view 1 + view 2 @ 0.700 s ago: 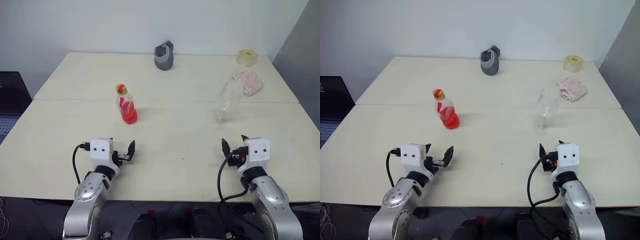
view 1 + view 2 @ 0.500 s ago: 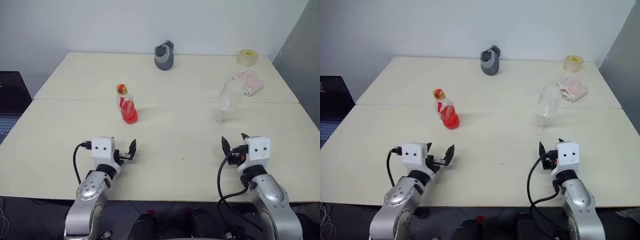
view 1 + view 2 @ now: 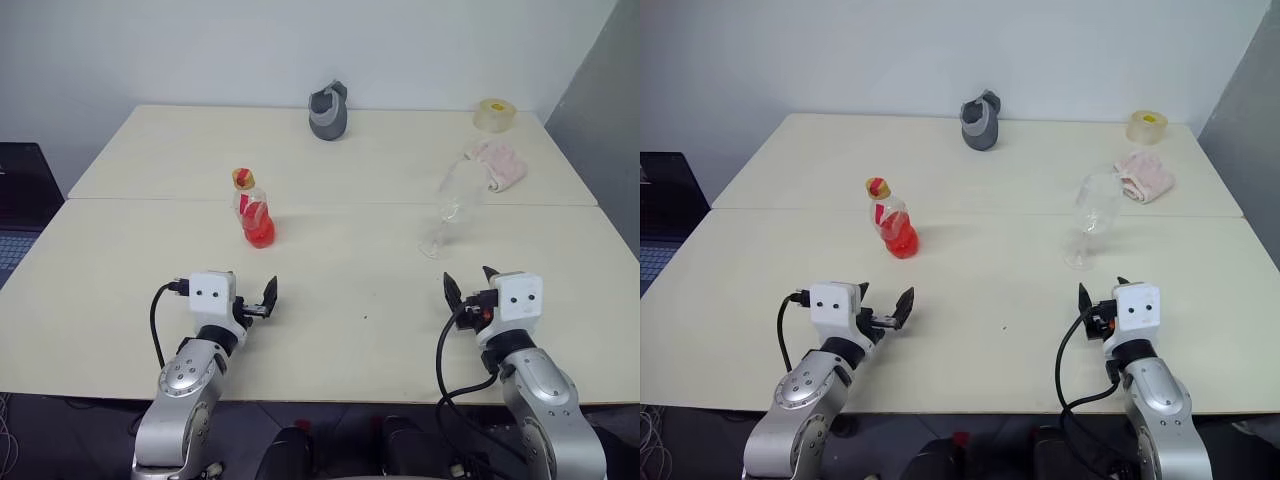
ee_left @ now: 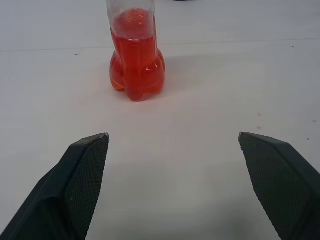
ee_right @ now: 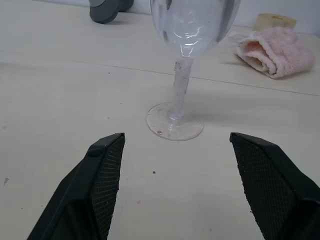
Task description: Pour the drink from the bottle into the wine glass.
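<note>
Bottle (image 3: 254, 213): upright on the surface (image 3: 340, 290), left of centre, cap on, red drink (image 4: 137, 72) filling its lower body.
Wine glass (image 3: 1088, 222): upright, empty, well apart to the right, near a pink cloth (image 3: 495, 163).
Left gripper (image 3: 262, 302): spread wide, empty, short of the bottle and facing it.
Right gripper (image 3: 466, 289): spread, empty, lined up with the glass stem.
Step in hand, as judged: reach for the bottle. Centre it between the fingers, close on the waisted body, keep it upright; the cap likely needs removing before pouring.
Also present: grey cup (image 3: 328, 111), tape roll (image 3: 494, 113).
</note>
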Tool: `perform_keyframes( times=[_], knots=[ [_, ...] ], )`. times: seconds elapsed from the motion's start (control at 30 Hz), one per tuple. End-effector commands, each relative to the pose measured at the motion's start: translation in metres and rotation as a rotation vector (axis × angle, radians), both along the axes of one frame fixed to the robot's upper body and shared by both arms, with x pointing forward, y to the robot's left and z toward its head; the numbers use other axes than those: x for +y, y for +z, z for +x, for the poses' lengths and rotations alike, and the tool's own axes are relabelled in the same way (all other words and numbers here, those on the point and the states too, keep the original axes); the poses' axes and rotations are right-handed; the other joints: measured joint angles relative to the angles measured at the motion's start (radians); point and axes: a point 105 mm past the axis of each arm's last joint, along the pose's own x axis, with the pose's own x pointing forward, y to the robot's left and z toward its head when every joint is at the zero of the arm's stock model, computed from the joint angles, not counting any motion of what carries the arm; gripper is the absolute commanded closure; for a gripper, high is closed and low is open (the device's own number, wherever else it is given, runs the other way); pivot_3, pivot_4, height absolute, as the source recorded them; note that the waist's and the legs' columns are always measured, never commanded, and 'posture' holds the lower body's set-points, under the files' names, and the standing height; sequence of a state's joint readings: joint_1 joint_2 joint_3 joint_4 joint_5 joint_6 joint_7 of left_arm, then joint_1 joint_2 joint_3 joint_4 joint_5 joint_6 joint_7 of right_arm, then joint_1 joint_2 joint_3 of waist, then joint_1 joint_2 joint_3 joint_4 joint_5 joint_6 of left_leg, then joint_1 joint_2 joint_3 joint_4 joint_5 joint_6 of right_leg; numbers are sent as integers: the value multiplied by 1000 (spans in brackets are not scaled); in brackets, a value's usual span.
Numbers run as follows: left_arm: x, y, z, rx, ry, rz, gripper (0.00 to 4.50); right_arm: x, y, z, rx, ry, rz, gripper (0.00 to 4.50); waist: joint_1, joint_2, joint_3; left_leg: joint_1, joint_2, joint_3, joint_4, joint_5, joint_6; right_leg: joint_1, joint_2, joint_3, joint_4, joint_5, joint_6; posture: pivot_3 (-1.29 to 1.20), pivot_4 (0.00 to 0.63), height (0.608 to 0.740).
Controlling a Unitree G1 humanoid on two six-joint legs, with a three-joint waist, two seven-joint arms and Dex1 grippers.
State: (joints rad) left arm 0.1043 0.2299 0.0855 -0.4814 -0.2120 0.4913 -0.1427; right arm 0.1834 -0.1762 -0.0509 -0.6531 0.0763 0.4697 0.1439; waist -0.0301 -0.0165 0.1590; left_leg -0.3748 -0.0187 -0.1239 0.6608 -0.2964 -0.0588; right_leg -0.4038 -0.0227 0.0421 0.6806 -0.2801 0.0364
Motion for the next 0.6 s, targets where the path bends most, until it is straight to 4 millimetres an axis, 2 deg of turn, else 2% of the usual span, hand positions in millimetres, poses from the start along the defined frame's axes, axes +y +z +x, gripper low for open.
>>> perform_keyframes(
  times=[0.03, 0.2, 0.33, 0.47, 0.6],
  knots=[
    [0, 15, 2, -60, -3, 10, 16, 0, 14, -1, -59, 18, 0, 885, 0, 0, 0, 0, 0, 0, 0, 0, 0, 0, 0, 0, 0, 0, 0, 0, 150, 740],
    [5, 18, 10, -75, 5, 21, 16, 13, 16, 2, -48, 155, 55, 885, 0, 0, 0, 0, 0, 0, 0, 0, 0, 0, 0, 0, 0, 0, 0, 0, 150, 740],
    [14, 21, 23, -88, 17, 35, 16, 40, 32, 1, -76, 444, 110, 885, -1, 0, 0, 0, 0, 0, 0, 0, 0, 0, 0, 0, 0, 0, 0, 0, 150, 740],
    [13, 25, 32, -104, 7, 32, 16, 63, 37, -11, -53, 721, 90, 885, 0, 0, 0, 0, -1, 0, 0, 0, 0, 1, 0, -1, 0, 0, 0, 0, 150, 740],
    [12, 26, 39, -119, 3, 31, 16, 72, 35, -12, -45, 814, 46, 885, 0, 0, 0, 0, -1, -1, 0, 0, 0, 1, 0, -1, 0, 0, 0, 0, 150, 740]
  ],
)
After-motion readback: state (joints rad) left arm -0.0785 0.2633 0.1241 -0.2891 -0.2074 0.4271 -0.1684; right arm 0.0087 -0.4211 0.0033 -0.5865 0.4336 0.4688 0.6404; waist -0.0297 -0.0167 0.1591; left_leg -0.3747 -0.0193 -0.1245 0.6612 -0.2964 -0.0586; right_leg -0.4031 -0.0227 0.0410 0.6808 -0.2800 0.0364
